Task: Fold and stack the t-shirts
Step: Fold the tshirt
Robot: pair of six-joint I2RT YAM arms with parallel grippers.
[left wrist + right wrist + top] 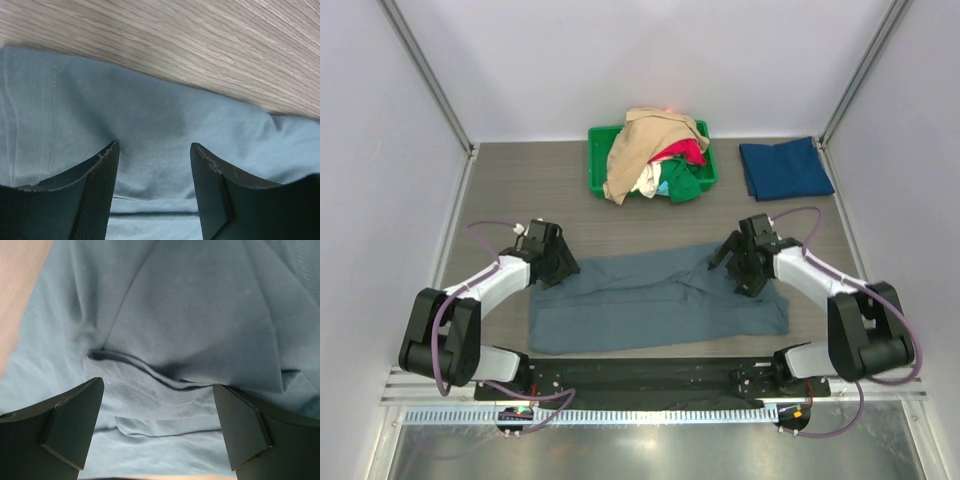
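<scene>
Top view: a large slate grey-blue tee [650,300] lies spread w/ wrinkles on the table [510,190], near centre, between the two arms. The left claw [552,258] is at the tee's far-left corner. Its wrist view shows the jaws apart over cloth just inside the edge, w/ nothing pinched. The right claw [745,262] is over the tee's far-right part, jaws spread wide and released, above a stitched hem that is bunched and folded over itself. At far centre a green bin [598,165] holds a heap of tees: tan on top, plus red, green, white and light blue. At far right a dark navy tee [785,168] lies folded, well apart.

The step in hand looks like taking hold of the far edge w/ both claws, prob. for a fold toward the near side. To do it well, each claw should close on cloth, not scrape the table. Both should grip equally close to the edge. They should lift together and keep the edge taut btwn them so the crease runs straight. The bunched hem on the right may give a one-layer catch, so the pinch should go deep enough.
</scene>
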